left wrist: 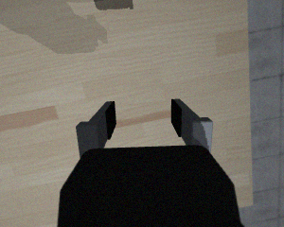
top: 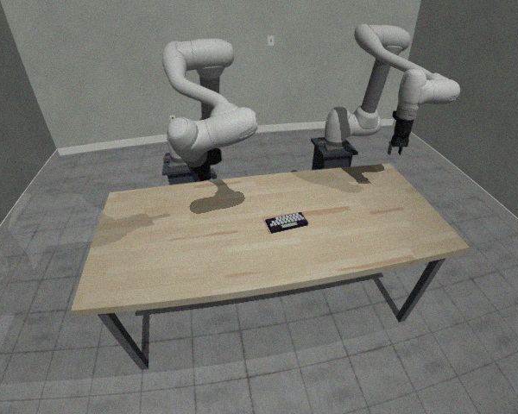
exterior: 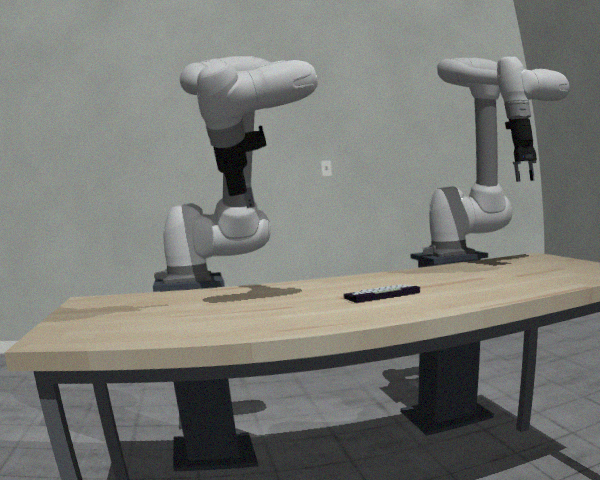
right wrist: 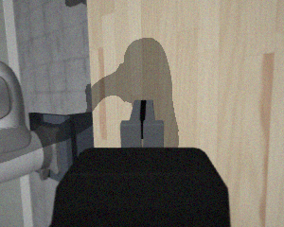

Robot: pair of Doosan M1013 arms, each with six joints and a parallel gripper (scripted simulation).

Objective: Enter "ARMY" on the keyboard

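The small dark keyboard with pale keys and one green key lies flat near the middle of the table. Its key letters are too small to read. It is in neither wrist view. My left gripper is open and empty, pointing down high up at the picture right in the top and exterior views, far from the keyboard. My right gripper is shut with nothing in it, high up at the picture left; its fingertips are hidden or unclear in the top view.
Both arms stand behind the table's back edge, well apart. The left arm's base is at picture right, the right arm's base at picture left. Arm shadows fall on the tabletop. The table's edge and floor show in the left wrist view.
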